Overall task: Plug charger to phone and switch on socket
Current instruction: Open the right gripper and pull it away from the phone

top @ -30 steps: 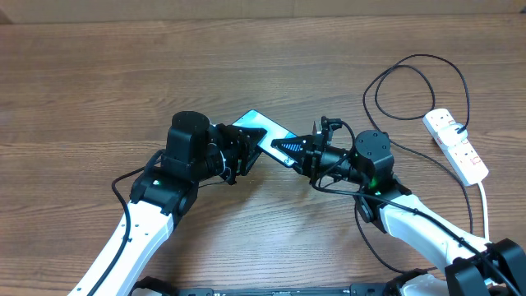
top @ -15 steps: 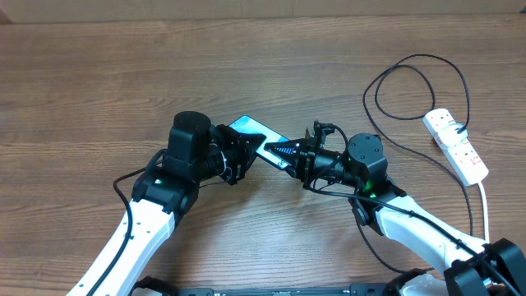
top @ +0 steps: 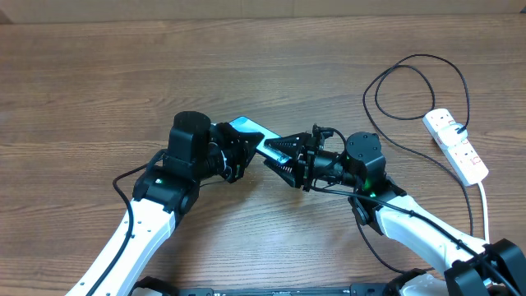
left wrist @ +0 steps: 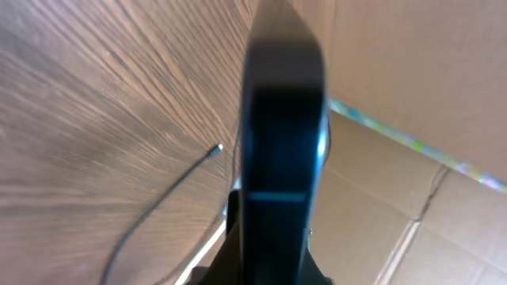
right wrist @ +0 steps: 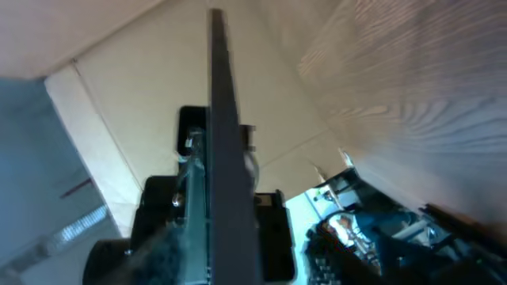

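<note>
"Where was the phone (top: 248,129)?"

"A slim, glossy slab with a black edge, pinched in the left claw (top: 238,152) over the grainy wooden tabletop (top: 123,74). Its long axis slanted toward the right claw (top: 282,156), whose fingers stood spread around its end."

"The socket (top: 456,145)?"

"A white strip, well apart."

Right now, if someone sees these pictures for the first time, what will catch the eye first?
At the middle of the table, the left gripper and the right gripper meet at the phone, which shows only its thin dark edge in both wrist views. Next, near the right edge, lies the white socket, with the charger looping away from it in a wide black curve.
</note>
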`<action>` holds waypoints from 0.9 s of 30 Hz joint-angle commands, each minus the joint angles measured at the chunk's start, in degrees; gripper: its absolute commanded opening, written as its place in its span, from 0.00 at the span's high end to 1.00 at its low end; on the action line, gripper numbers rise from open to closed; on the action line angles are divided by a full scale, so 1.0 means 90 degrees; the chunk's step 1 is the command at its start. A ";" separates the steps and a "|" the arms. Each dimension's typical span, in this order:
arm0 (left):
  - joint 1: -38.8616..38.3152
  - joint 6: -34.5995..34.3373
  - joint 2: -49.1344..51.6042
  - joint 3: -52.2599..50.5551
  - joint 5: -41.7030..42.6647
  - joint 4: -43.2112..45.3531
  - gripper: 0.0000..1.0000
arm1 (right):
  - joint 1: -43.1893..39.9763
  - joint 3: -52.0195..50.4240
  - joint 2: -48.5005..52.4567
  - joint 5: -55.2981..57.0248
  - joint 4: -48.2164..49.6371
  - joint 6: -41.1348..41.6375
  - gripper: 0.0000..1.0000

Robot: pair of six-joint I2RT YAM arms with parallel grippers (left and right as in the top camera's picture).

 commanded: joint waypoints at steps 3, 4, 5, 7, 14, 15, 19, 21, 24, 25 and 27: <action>0.0036 0.1931 -0.0061 0.0085 -0.0634 -0.0187 0.96 | 0.0032 0.0046 -0.0051 -0.0056 -0.0663 -0.0328 0.37; 0.0126 0.2528 -0.0061 0.0087 -0.0743 -0.0427 0.96 | 0.0029 0.0046 -0.0051 -0.0049 -0.0857 -0.0631 0.32; 0.0194 0.2926 -0.0061 0.0085 -0.0770 -0.0607 0.96 | 0.0029 0.0046 -0.0051 -0.0015 -0.1134 -0.1209 0.28; 0.0350 0.3524 -0.0063 0.0087 -0.0702 -0.0979 0.96 | 0.0029 0.0046 -0.0051 0.0333 -0.1593 -0.2380 0.34; 0.0515 0.4367 -0.0063 0.0087 -0.0126 -0.1472 0.96 | -0.0002 0.0046 -0.0053 0.1282 -0.2052 -0.5807 0.25; 0.0515 0.4413 -0.0063 0.0087 -0.0012 -0.1472 0.96 | -0.0068 0.0046 -0.0053 0.1280 -0.2091 -0.6139 0.23; 0.0515 0.4476 -0.0063 0.0087 0.0318 -0.1469 0.96 | -0.0384 0.0046 -0.0053 0.1280 -0.2499 -0.6574 0.32; 0.0512 0.4473 -0.0063 0.0087 0.0423 -0.1472 0.96 | -0.0665 0.0046 -0.0053 0.1341 -0.2866 -0.7172 0.34; 0.0500 0.4476 -0.0061 0.0087 0.0449 -0.1477 0.96 | -0.1076 0.0049 -0.0053 0.1836 -0.3485 -0.7312 0.32; 0.0500 0.4476 -0.0061 0.0087 0.0481 -0.1474 0.96 | -0.1219 0.0049 -0.0053 0.1923 -0.3672 -0.7315 0.32; 0.0500 0.4476 -0.0063 0.0085 0.0556 -0.1477 0.96 | -0.1639 0.0053 -0.0053 0.2152 -0.4172 -0.7315 0.32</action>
